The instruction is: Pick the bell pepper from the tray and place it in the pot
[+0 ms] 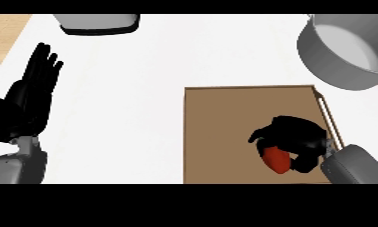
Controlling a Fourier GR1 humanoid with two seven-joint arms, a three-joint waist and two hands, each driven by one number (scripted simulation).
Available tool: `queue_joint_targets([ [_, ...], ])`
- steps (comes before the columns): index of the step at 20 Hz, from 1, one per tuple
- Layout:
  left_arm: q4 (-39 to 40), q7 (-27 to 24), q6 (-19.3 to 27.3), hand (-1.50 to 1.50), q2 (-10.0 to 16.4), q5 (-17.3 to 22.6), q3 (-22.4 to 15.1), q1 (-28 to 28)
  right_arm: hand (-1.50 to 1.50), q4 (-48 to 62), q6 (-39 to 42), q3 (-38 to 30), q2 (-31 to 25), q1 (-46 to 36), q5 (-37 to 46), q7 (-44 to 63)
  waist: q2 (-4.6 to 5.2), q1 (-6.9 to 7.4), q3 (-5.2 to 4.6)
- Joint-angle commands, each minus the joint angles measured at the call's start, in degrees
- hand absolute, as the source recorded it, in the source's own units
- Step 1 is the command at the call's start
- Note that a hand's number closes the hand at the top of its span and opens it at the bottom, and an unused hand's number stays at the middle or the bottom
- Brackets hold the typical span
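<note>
white counter (pixel 184 71): right hand (pixel 295 133) was curled round the pepper (pixel 277 161) in the tray (pixel 221 136); next i'd guess lift toward the pot (pixel 325 66), 1 o'clock.

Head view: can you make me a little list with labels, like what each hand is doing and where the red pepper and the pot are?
right hand: curled round the bell pepper, over the tray
bell pepper: red, partly hidden by the hand, not in the pot
tray: brown, on the white counter, lower right
pot: grey, upper right, beyond the tray
left hand: open, fingers up, resting at the left edge
also there: grey container, cut off by the top edge
</note>
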Motion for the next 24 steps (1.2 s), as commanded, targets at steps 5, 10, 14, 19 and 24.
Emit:
queue_joint_targets([
  [5, 1.33, -3.11, 0.29, 0.00, -1.89, -1.33, -0.81, 1.89, 1.50, -22.09, -0.40, -9.11, -8.73, 21.21, -5.89, 11.13, 0.74, 0.10, 0.17],
  [10, -1.31, 0.92, -0.43, 0.00, 0.00, 0.45, 0.75, -0.14, 1.50, -29.98, -3.19, -19.28, -8.89, 30.25, -16.93, 9.26, 0.72, -0.04, 0.23],
  [14, -0.94, -1.07, 0.88, 0.00, -1.38, -1.10, 0.27, 2.51, 1.50, -33.85, -4.42, -31.30, -6.52, 31.20, -29.32, 9.79, 0.59, -0.66, 0.21],
  [19, -2.01, -0.72, -0.37, 0.00, -1.21, -0.60, -0.46, 1.68, 1.50, -35.15, -6.41, -43.90, -3.25, 30.73, -39.90, 13.46, 0.83, 0.69, 0.28],
  [24, -0.37, 1.35, -0.59, 0.00, -1.25, -0.51, -0.81, -1.69, 1.50, -31.51, -1.37, -54.83, -6.70, 24.08, -50.92, 20.32, 1.17, 2.09, 0.28],
])
